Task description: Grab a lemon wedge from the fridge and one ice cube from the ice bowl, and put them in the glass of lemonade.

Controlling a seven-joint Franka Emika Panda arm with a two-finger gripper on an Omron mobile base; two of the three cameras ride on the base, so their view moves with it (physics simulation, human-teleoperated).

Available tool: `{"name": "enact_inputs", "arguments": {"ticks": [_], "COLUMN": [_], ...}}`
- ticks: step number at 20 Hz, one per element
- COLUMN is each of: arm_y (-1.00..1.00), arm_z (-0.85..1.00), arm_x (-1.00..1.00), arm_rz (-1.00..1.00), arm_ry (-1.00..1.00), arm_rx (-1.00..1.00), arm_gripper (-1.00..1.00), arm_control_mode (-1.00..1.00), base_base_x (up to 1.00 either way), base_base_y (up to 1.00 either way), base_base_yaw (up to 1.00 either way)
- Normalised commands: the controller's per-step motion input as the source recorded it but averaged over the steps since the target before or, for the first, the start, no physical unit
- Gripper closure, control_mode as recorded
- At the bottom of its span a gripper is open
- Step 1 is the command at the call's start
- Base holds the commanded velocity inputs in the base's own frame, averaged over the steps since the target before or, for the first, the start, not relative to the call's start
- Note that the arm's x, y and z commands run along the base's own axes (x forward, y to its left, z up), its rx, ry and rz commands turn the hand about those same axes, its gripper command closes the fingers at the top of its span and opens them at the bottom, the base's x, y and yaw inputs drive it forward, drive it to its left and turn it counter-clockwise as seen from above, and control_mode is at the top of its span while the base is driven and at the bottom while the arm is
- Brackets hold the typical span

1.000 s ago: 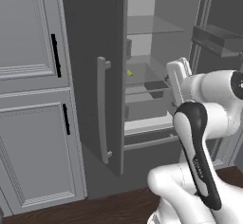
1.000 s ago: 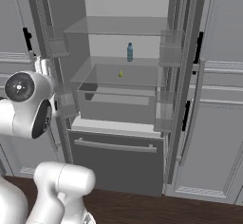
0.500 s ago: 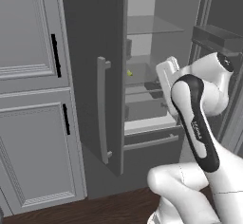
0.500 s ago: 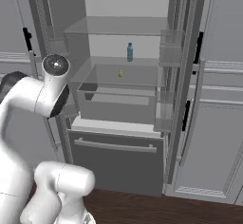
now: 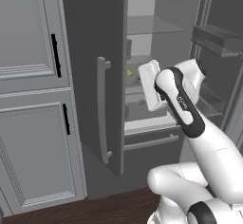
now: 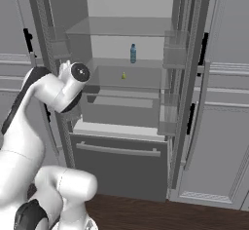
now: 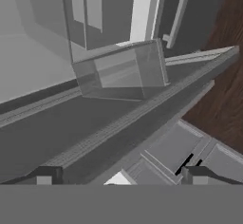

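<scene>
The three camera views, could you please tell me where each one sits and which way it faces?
Left base view: behind the arm's left, facing the open fridge; the white arm fills the lower right.
Right base view: behind its right, looking straight into the fridge at the lemon wedge and a blue bottle; arm at lower left.
Hand view: on the hand, tilted, fingertips apart.
Both base views share the lemon wedge's shelf.

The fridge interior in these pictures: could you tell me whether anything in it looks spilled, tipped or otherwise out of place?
Nothing stands out. The tall dark grey double-door fridge stands open, the small blue bottle is upright on its glass shelf, and the tiny yellow-green lemon wedge sits on the same shelf. No spill shows.
</scene>
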Motion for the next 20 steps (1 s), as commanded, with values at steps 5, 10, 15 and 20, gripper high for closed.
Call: {"name": "enact_inputs", "arguments": {"ticks": [5, 10, 15, 20], "arm_y": [0.51, 0.29, 0.64, 0.98], "arm_z": [-0.21, -0.3, -0.23, -0.13], "arm_x": [0.83, 0.5, 0.02, -0.01], "arm_rz": [0.04, 0.01, 0.06, 0.12], "arm_ry": [0.05, 0.04, 0.02, 0.0], "arm_rx": [0.08, 0.0, 0.01, 0.04], "arm_gripper": [-1.0, -1.0, -1.0, -1.0], "arm_control_mode": [-1.0, -1.0, -1.0, -1.0], "base_base_x": [0.0, 0.0, 0.0, 0.0], "base_base_y": [0.0, 0.0, 0.0, 0.0], "base_base_yaw": [0.0, 0.0, 0.0, 0.0]}}
